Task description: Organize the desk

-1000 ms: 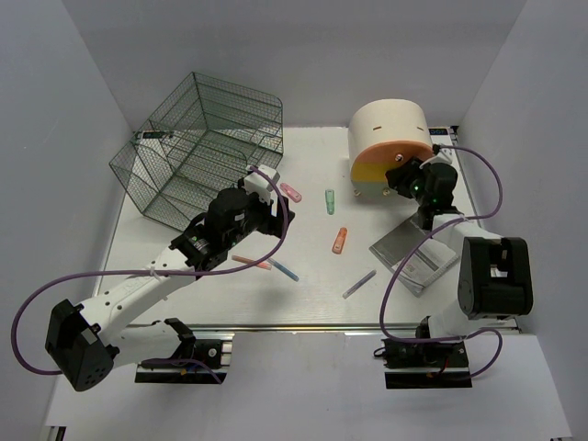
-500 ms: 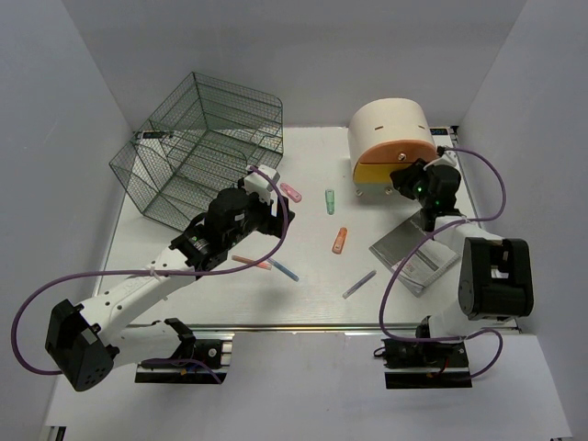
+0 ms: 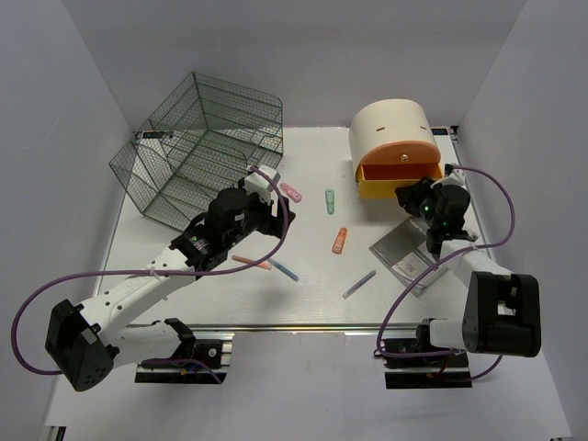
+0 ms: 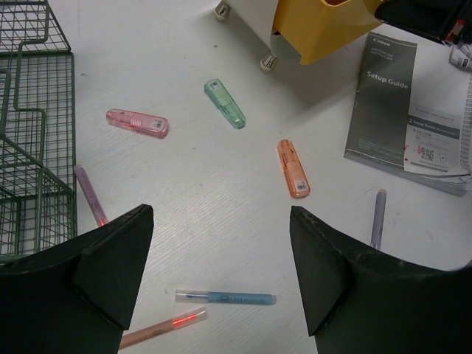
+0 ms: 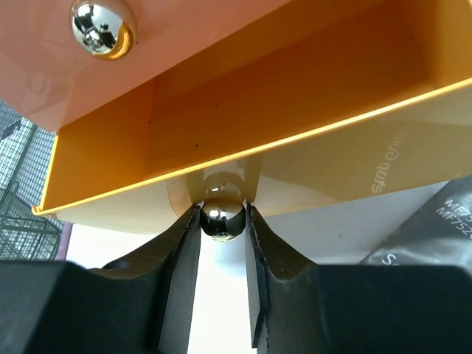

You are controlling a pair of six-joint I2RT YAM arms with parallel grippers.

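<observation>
1. Desk point(image 3: 312, 276), the wide white tabletop, lies under both arms. It is still littered: a pink highlighter point(image 4: 137, 122), a green highlighter point(image 4: 225, 104) and an orange highlighter point(image 4: 293, 167) sit well apart in the middle, a few thin pens lie nearer the arms, and a booklet point(image 4: 402, 110) lies on the right.
2. The change is on the right. The yellow drawer point(image 3: 386, 188) of the drawer box point(image 3: 390, 129) was shut a second ago and now stands pulled out, its inside bare as far as the wrist view shows.
3. The right gripper point(image 5: 223, 221) did that. Its fingers are clamped on the drawer's shiny knob point(image 5: 223, 212), and the arm has drawn back toward its base.
4. The left gripper point(image 4: 219, 221) has not moved. It hovers with its jaws wide apart and holding nothing, above the pens and beside the wire cage point(image 3: 197, 147).
5. To my eye that opens a place to store things. Nothing is stowed yet, so the tidying has barely begun.
</observation>
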